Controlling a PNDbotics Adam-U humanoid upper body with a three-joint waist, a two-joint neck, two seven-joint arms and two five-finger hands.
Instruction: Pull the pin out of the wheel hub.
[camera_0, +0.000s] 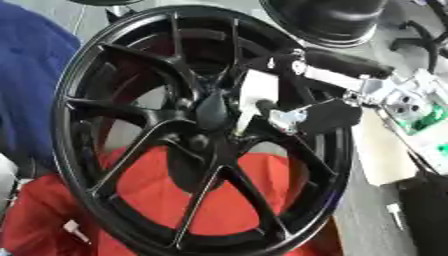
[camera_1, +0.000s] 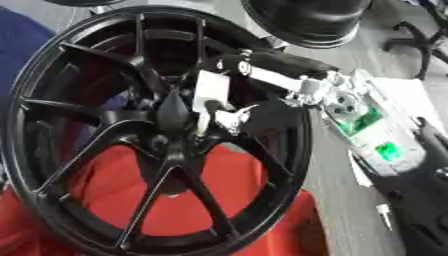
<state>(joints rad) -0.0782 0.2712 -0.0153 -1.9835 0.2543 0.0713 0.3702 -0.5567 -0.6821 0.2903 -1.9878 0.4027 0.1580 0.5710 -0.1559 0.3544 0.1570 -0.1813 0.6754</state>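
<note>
Right hand (camera_1: 229, 102) is seen reaching in over black wheel hub (camera_1: 171, 116), fingers (camera_1: 210, 87) curled at a pale pin (camera_1: 203, 122) just below them; red cloth (camera_1: 188, 210) is visible beneath.

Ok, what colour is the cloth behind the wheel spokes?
Red; the cloth shows through the black wheel's lower spokes, best in the left eye view.

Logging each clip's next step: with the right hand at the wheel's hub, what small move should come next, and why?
Probably a short pull straight back from the hub. The right hand reaches in from the right, and its fingers appear to close on a pale pin beside the hub of the black wheel. The pin looks still seated.
</note>
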